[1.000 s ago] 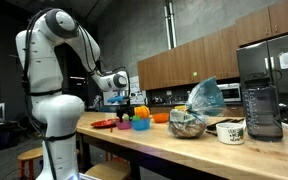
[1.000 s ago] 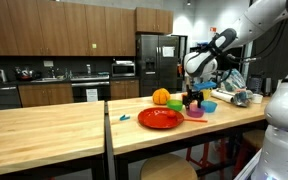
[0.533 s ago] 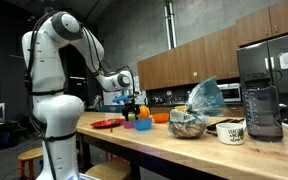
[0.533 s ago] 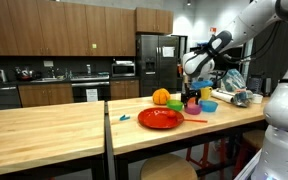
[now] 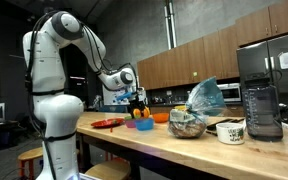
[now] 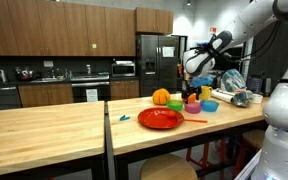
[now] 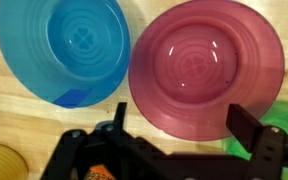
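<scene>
In the wrist view my gripper (image 7: 182, 118) is open and empty. It hangs above the near rim of a pink bowl (image 7: 204, 65), and a blue bowl (image 7: 64, 50) sits beside that on the wooden counter. A green bowl (image 7: 286, 122) shows at the right edge and a yellow cup (image 7: 4, 162) at the lower left. In both exterior views the gripper (image 5: 136, 98) (image 6: 193, 88) hovers a little above a cluster of coloured dishes (image 6: 197, 107). It touches none of them.
A red plate (image 6: 161, 118) and an orange round object (image 6: 161, 97) lie near the cluster. Further along the counter are a filled plastic bag (image 5: 190, 122), a mug (image 5: 230, 131) and a water bottle. A second wooden table (image 6: 44, 125) stands alongside.
The gripper has risen from just over the dishes and shifted slightly sideways. The pink and blue bowls have shifted slightly.
</scene>
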Controlling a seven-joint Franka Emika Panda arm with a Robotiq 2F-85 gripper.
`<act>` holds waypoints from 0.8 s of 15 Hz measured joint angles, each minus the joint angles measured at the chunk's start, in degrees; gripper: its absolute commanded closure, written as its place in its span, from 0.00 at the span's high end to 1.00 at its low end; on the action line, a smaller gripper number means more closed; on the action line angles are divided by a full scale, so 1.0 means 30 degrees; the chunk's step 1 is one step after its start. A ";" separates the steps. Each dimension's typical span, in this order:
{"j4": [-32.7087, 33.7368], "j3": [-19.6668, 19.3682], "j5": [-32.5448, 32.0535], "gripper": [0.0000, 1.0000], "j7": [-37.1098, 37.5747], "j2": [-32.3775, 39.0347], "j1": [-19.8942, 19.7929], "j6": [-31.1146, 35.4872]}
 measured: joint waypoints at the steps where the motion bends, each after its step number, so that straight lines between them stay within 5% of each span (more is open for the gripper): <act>1: 0.0048 0.0000 -0.0094 1.00 0.0087 0.0000 -0.0006 0.0057; 12: 0.0462 -0.0081 -0.0091 1.00 0.0710 -0.1207 -0.0274 0.0307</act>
